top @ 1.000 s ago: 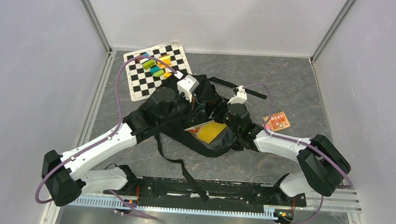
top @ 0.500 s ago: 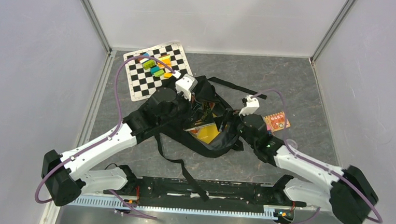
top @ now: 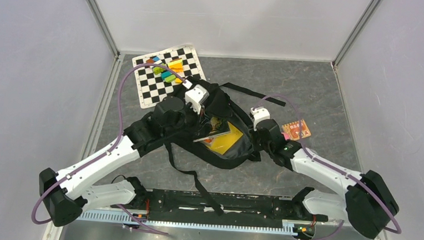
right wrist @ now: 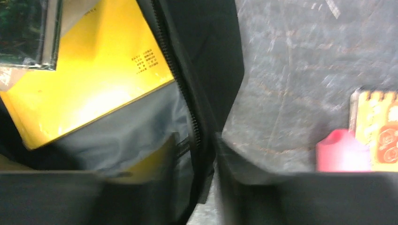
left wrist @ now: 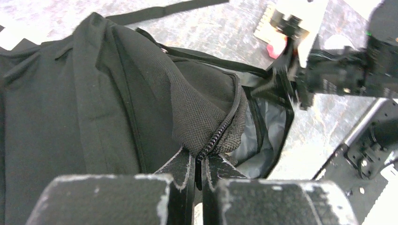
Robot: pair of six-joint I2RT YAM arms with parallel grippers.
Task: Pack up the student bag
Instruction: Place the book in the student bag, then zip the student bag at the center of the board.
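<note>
The student bag (top: 222, 101) lies mid-table, black, its mouth open toward the right. Inside lie a yellow book (top: 226, 141) and a darker-covered book (top: 216, 126). My left gripper (top: 204, 117) is shut on the bag's upper zipper edge (left wrist: 220, 133) and holds that flap up; the grey lining (left wrist: 267, 126) shows under it. My right gripper (top: 251, 134) sits at the bag's right rim, open. Its fingers straddle the zipper rim (right wrist: 187, 103), blurred, with the yellow book (right wrist: 94, 79) just beyond.
A small orange notebook (top: 295, 129) and a pink-capped tube (right wrist: 340, 150) lie right of the bag. A checkerboard mat (top: 150, 88) with coloured blocks (top: 168, 71) is at the back left. Long straps (top: 192, 177) trail toward the front rail.
My right gripper came out of the bag's mouth, swung right, then moved back onto the right rim, its jaws wider then narrower. My left gripper kept its hold and drew the flap slightly left.
</note>
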